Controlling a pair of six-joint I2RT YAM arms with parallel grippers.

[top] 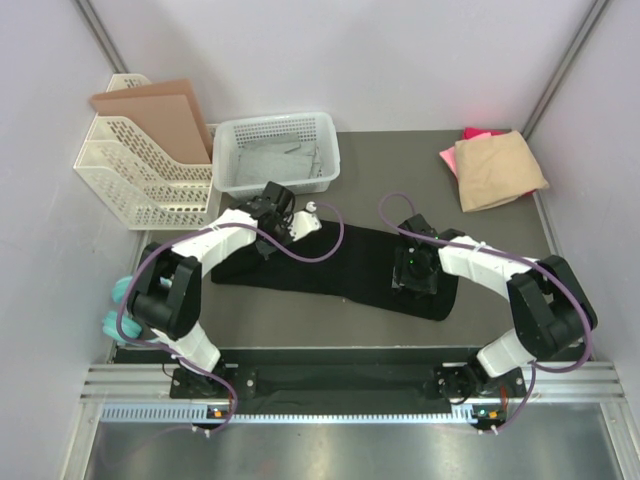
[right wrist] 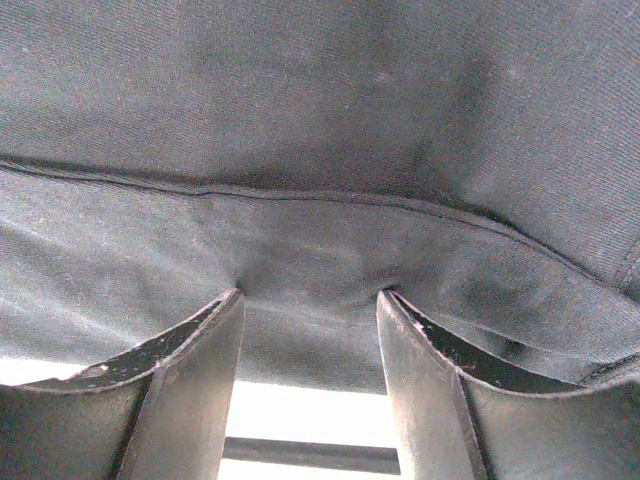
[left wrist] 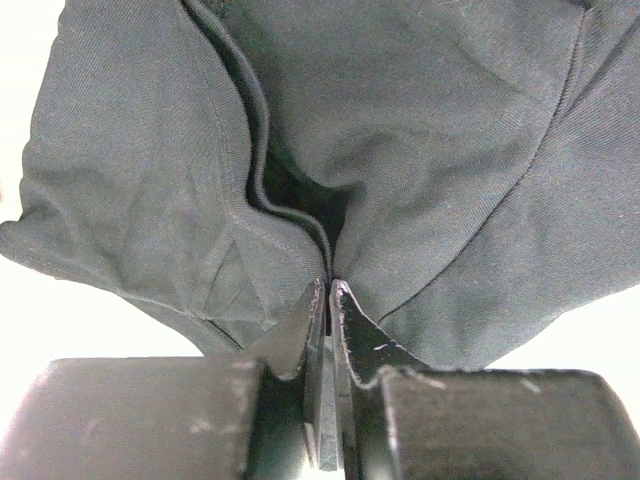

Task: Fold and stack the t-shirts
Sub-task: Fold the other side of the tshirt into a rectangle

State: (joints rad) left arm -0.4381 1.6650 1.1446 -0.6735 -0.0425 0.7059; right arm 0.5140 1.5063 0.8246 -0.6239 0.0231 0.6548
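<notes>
large black cloth t-shirt [top: 345, 268] lies long-axis left-right on bench [top: 400, 160]; left fingers [left wrist: 292, 340] clamp its edge, right fingers [right wrist: 190, 365] apart.

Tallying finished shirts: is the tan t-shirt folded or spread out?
Folded: the tan t-shirt is a compact rectangle lying on the pink t-shirt at the far right corner.

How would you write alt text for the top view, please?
A black t-shirt lies across the table, the left end effector at its left end, the right end effector over its right part. A tan t-shirt lies on a pink t-shirt at far right; a white mesh basket stands at the back.
</notes>
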